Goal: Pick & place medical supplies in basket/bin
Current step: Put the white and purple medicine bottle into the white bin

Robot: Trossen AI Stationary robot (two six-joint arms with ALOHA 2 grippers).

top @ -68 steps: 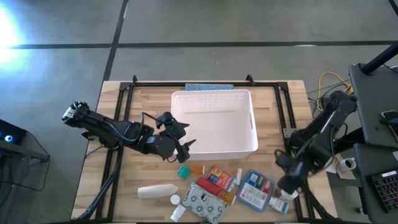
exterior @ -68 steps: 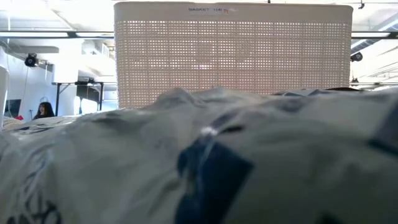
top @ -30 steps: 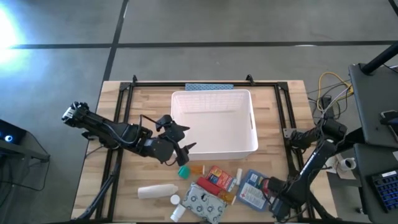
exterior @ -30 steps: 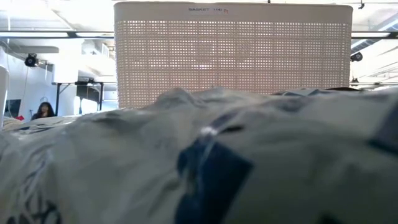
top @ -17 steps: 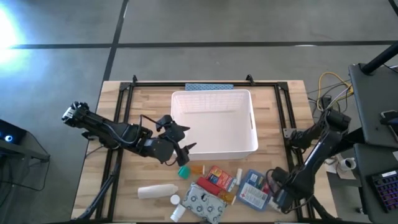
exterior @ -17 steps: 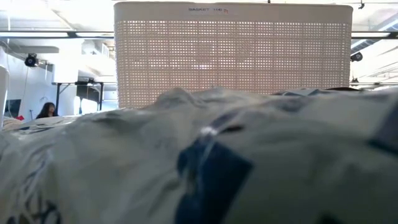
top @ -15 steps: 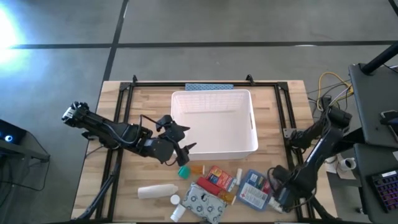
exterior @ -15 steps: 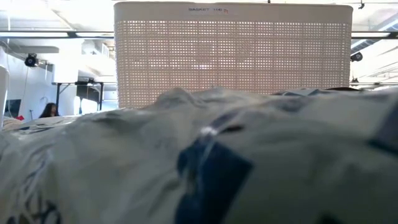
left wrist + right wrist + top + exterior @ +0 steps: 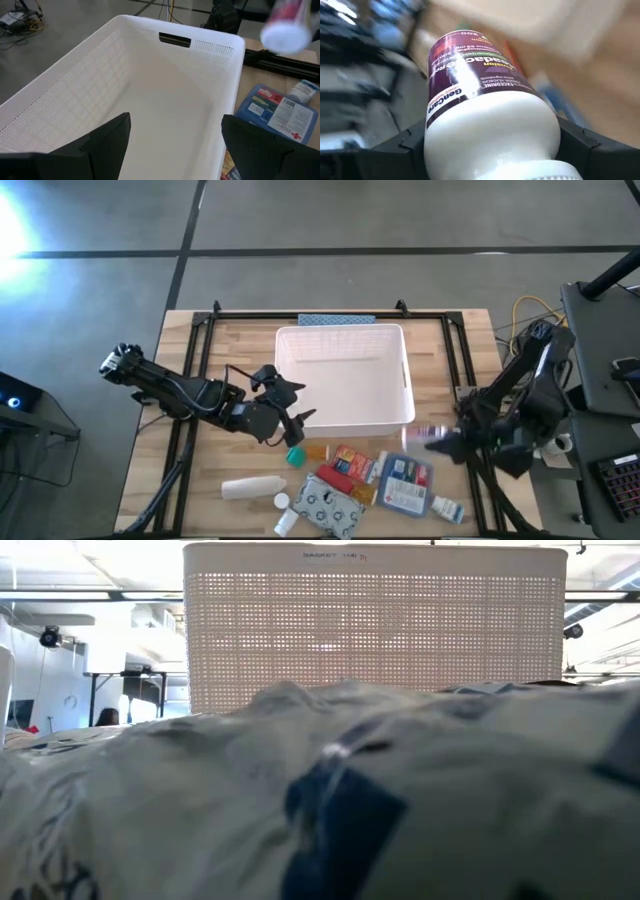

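While left tool (image 9: pixel 290 423) waits, fingers spread, empty, at white slotted plastic bin's (image 9: pixel 345 340) 8 o'clock corner, right tool (image 9: pixel 432 440) clamps white purple-labelled pill bottle (image 9: pixel 480 107) above tabletop, at bin's 4 o'clock corner.

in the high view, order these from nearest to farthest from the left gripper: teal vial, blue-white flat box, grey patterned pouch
From the left gripper:
1. Teal vial, just below it.
2. Grey patterned pouch, at the table's near edge.
3. Blue-white flat box, off to the right.
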